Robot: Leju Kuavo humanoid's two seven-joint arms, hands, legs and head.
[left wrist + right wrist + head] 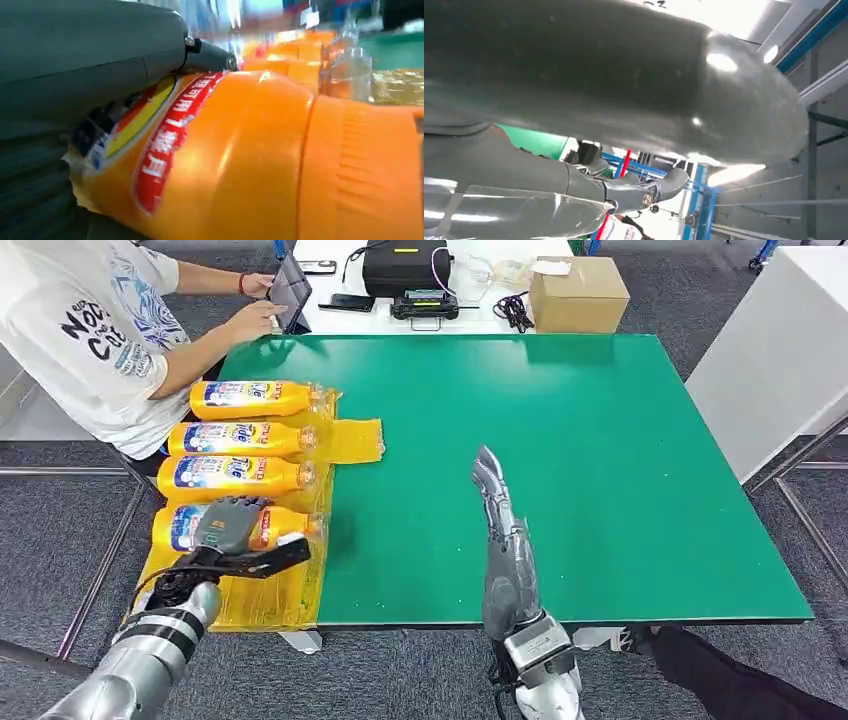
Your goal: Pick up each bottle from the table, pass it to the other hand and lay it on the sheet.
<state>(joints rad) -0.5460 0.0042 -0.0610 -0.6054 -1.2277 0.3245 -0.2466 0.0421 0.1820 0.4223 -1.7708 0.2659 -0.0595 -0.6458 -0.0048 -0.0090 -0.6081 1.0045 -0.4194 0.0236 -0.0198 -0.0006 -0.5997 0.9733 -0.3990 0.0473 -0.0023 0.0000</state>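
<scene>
Bottles [240, 475] w/ blue labels ("Tie"-like, blurred)

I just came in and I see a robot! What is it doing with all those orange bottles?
The robot is putting bottles on a yellow sheet at the left side of the green table. Four orange bottles lie there in a row. Its left robot hand rests on top of the nearest bottle, fingers open over it. The right robot hand is held above the table, open and holding nothing. A person beside the table taps a tablet.

Green table [600, 470]; yellow sheet [352, 440] at left edge, carrying four bottles [250, 440].
</scene>
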